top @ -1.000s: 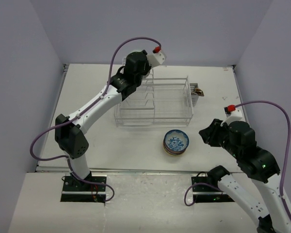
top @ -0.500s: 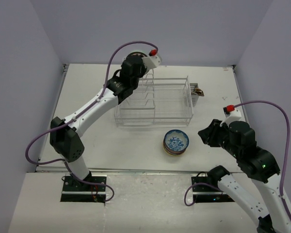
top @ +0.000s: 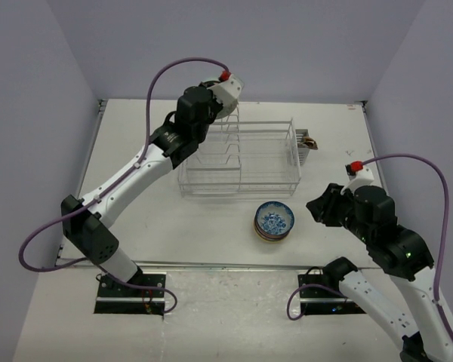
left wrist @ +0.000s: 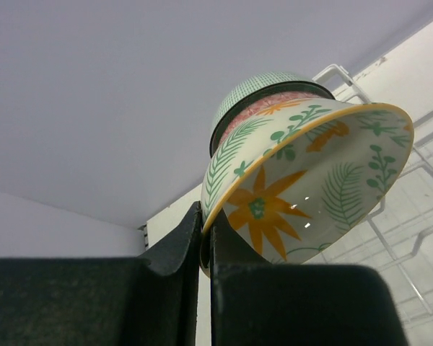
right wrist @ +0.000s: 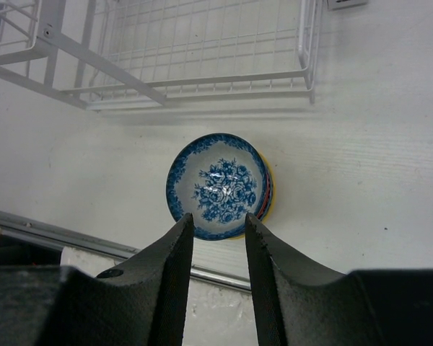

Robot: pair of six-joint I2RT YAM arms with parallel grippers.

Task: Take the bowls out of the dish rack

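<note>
Clearance matters most in the overhead view: the left pincer (top: 228, 96) sits over the far left end of the rectangular silvery wire dish rack (top: 264, 162). I judge it should lift straight up past the dividers before swinging toward the stack of small round patterned bowls (top: 274, 221) on the white tabletop (top: 136, 151); the wrist hides the held bowl here. From the left wrist, the left pincer (left wrist: 206, 238) is clamped on the rim of a tilted pale yellow ceramic bowl with orange flowers and green fronds (left wrist: 310, 180). That is a thin edge grip, so slow moves suit it. Whether the green-checked dome behind is its foot or another bowl, I cannot tell. From the right wrist, the right pincer (right wrist: 218, 220) stands jaws apart, empty, looking down at the blue-white floral top bowl (right wrist: 220, 180); lower bowls show only coloured edges.
</note>
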